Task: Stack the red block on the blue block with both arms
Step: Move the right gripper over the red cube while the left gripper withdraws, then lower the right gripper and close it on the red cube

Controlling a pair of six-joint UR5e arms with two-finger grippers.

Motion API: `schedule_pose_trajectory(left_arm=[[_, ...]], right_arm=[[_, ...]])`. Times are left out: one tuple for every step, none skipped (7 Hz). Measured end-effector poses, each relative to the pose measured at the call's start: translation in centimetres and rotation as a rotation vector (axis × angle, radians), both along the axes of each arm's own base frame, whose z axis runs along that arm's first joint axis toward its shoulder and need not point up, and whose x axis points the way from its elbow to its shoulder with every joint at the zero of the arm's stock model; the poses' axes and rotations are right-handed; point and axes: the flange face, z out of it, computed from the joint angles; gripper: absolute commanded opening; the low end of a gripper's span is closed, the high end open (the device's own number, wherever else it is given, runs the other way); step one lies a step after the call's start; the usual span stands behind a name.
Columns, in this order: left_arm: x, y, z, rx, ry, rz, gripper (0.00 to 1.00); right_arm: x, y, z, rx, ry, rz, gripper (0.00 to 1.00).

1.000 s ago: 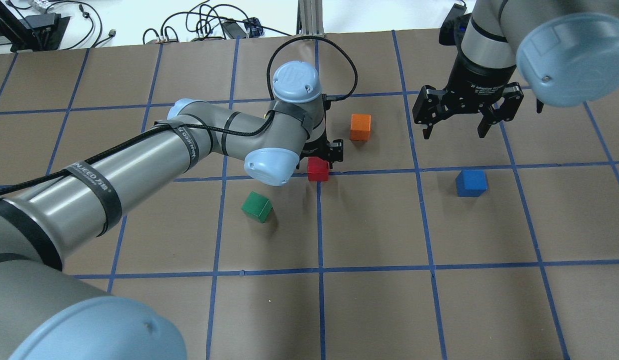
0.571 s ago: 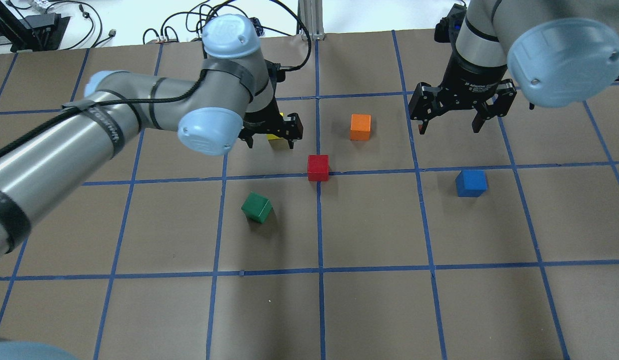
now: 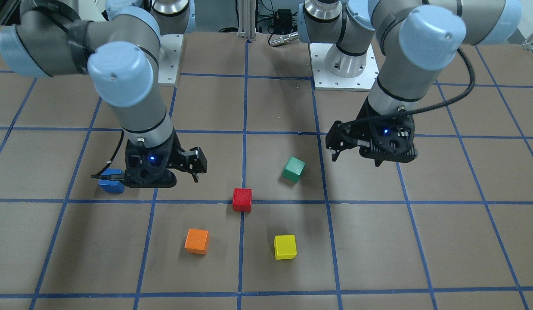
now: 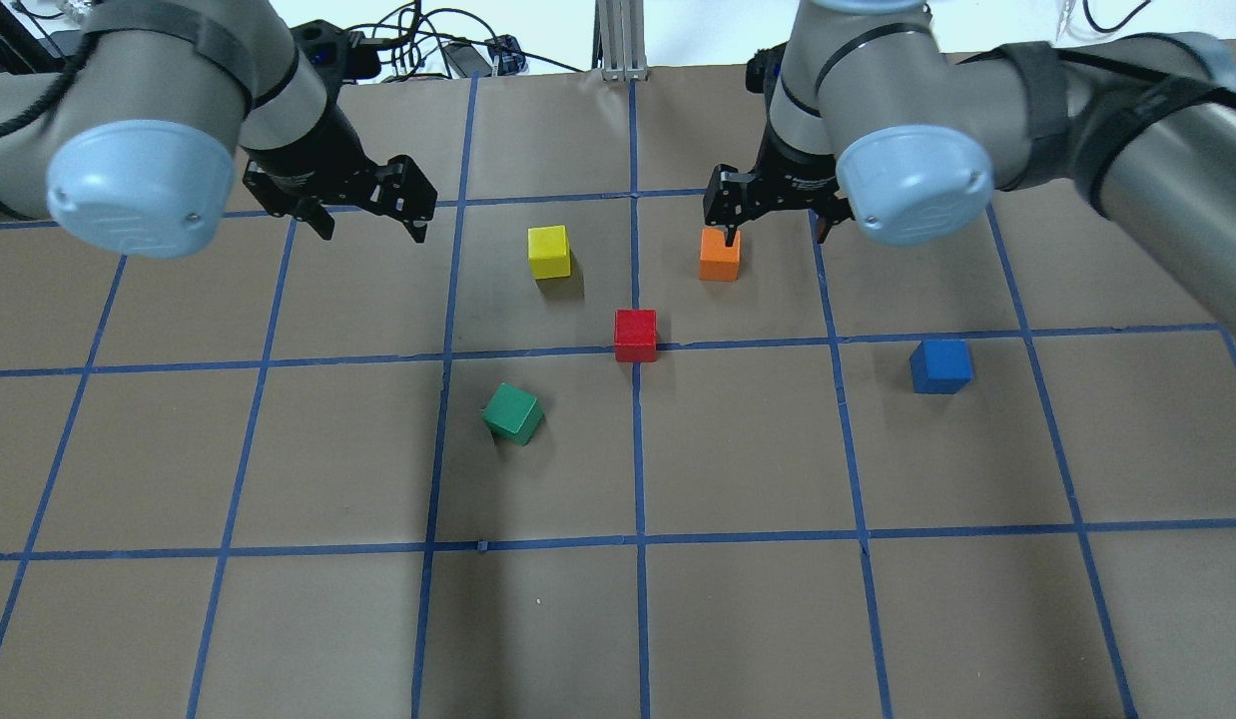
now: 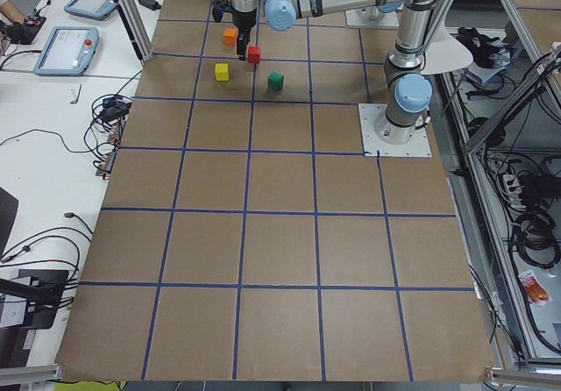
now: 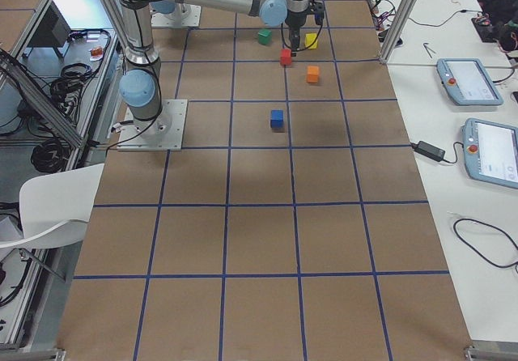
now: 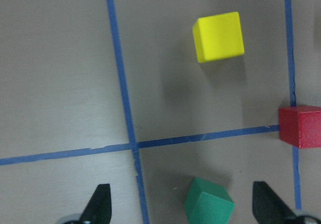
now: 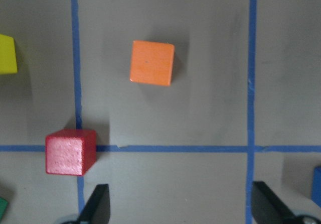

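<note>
The red block (image 4: 635,335) sits on the table on a blue tape line, near the middle; it also shows in the front view (image 3: 242,199), the left wrist view (image 7: 301,126) and the right wrist view (image 8: 70,151). The blue block (image 4: 940,365) sits apart to its right, half hidden behind my right gripper in the front view (image 3: 110,186). My left gripper (image 4: 370,230) is open and empty, raised at the far left. My right gripper (image 4: 774,238) is open and empty, raised over the orange block (image 4: 720,255).
A yellow block (image 4: 549,251) sits beyond and left of the red block. A green block (image 4: 513,413) lies turned, in front of and left of it. The brown table (image 4: 738,619) carries a blue tape grid.
My left arm has swung away from the red block to the far left, leaving the block on the table and uncovering the yellow block. My right gripper has moved left over the orange block.
</note>
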Motion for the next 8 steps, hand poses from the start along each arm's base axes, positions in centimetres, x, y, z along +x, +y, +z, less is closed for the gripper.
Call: schedule_pose_trajectory(left_arm=[[0.5, 1.2, 3.0, 0.001, -0.002, 0.004, 1.0], [0.9, 1.7, 5.3, -0.007, -0.006, 0.009, 1.0], [1.1, 1.5, 6.4, -0.018, -0.01, 0.011, 1.0], [1.3, 0.7, 7.2, -0.028, -0.016, 0.016, 1.0], [1.4, 0.0, 7.9, -0.032, -0.023, 0.019, 1.0], [1.5, -0.5, 8.4, -0.021, -0.027, 0.021, 1.0], [1.5, -0.1, 8.7, -0.005, -0.035, 0.018, 1.0], [1.5, 0.8, 9.1, 0.009, -0.047, 0.013, 1.0]], right_arm=[[2.7, -0.6, -2.2, -0.01, -0.008, -0.012, 1.0], [5.1, -1.0, -3.9, -0.015, -0.014, -0.017, 1.0], [7.2, -1.3, -5.6, -0.003, -0.014, -0.014, 1.0], [8.9, -1.4, -7.5, 0.018, -0.011, -0.011, 1.0], [10.4, -1.1, -9.3, 0.043, -0.009, -0.018, 1.0], [11.6, -0.7, -10.6, 0.068, -0.018, -0.026, 1.0], [12.3, -0.4, -11.4, 0.089, -0.033, -0.029, 1.0], [12.5, -0.2, -12.0, 0.109, -0.04, -0.031, 1.0]])
